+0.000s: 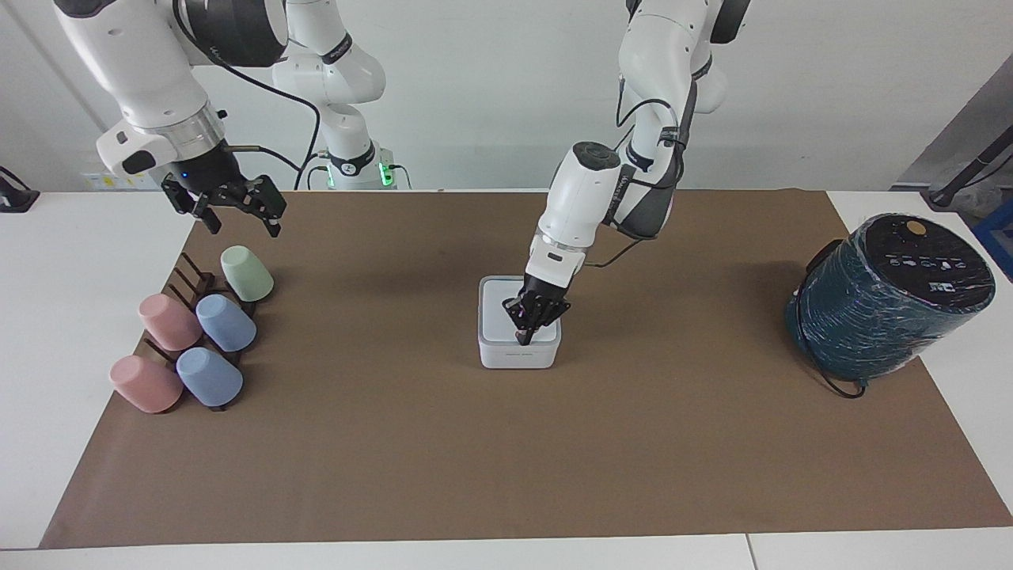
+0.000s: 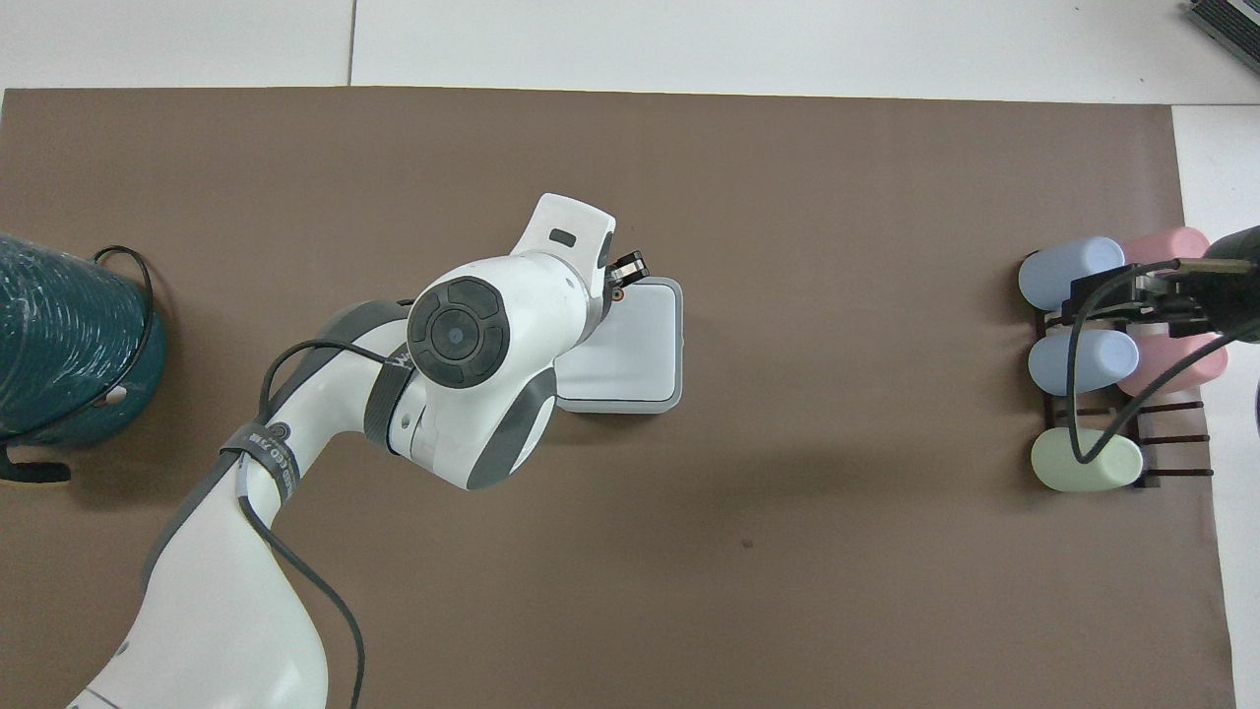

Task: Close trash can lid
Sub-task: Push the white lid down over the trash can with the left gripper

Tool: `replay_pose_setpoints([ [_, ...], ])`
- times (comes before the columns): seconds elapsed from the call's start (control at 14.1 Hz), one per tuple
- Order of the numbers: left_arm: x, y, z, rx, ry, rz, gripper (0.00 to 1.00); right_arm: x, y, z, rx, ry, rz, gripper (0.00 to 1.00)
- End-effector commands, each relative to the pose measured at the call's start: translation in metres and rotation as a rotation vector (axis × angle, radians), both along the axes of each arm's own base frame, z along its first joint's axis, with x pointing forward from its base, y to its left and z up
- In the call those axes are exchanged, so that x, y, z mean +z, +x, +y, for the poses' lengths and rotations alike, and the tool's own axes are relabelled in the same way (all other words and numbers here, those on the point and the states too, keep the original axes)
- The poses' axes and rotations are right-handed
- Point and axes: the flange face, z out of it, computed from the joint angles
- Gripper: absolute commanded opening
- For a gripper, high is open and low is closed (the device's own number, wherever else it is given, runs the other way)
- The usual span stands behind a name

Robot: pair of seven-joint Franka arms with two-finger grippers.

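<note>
Trash can sits mid-desk on the brown mat, its lid lying flat, and the left hand, fingertips pinched together on nothing, presses down on the lid's edge, likely to seat it; the right hand waits open over the cup rack.

My facing camera sits high across the desk, looking back at both arm bases. My overhead camera looks steeply down from the robots' end. Both share the brown mat, turned half around between them.
</note>
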Motion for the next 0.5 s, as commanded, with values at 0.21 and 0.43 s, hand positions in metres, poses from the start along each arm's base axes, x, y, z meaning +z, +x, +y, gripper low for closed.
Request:
replay_pose_setpoints([
  [0.21, 0.011, 0.010, 0.000, -0.002, 0.034, 0.040, 0.00, 0.001, -0.004, -0.002, -0.003, 0.016, -0.013, 1.00],
  [0.43, 0.053, 0.015, 0.006, -0.008, 0.073, 0.087, 0.00, 0.001, -0.004, -0.002, -0.004, 0.016, -0.012, 1.00],
])
